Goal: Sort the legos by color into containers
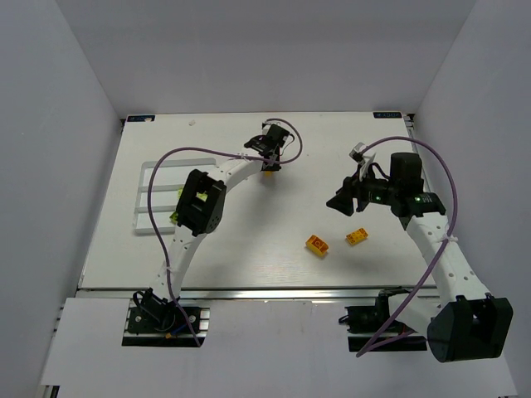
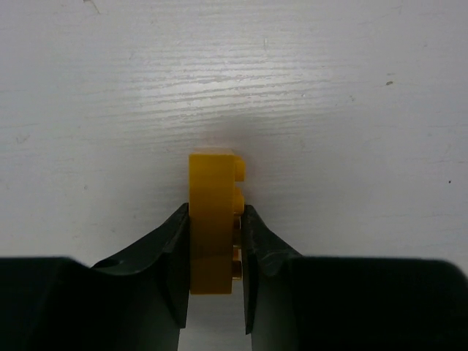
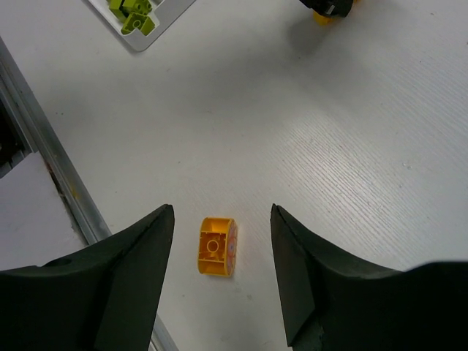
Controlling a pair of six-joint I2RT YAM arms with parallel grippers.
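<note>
My left gripper (image 2: pixel 216 219) is shut on an orange-yellow lego (image 2: pixel 212 183) that stands on edge on the white table, one finger on its flat side and the other on its studs. From above, that gripper (image 1: pixel 270 164) is at the far middle of the table. My right gripper (image 3: pixel 221 212) hangs open above a second orange-yellow lego (image 3: pixel 217 246) lying upside down, clear of both fingers. This lego (image 1: pixel 317 244) and a third one (image 1: pixel 358 235) lie at the near right of the table. The white containers tray (image 1: pixel 137 207) sits at the left, with lime green legos (image 1: pixel 177 217) in it.
The tray's corner (image 3: pixel 150 40) with green legos (image 3: pixel 131 11) shows at the top left of the right wrist view. A metal rail (image 3: pixel 51 168) runs along the table's near edge. A purple cable (image 1: pixel 216 151) loops over the left arm.
</note>
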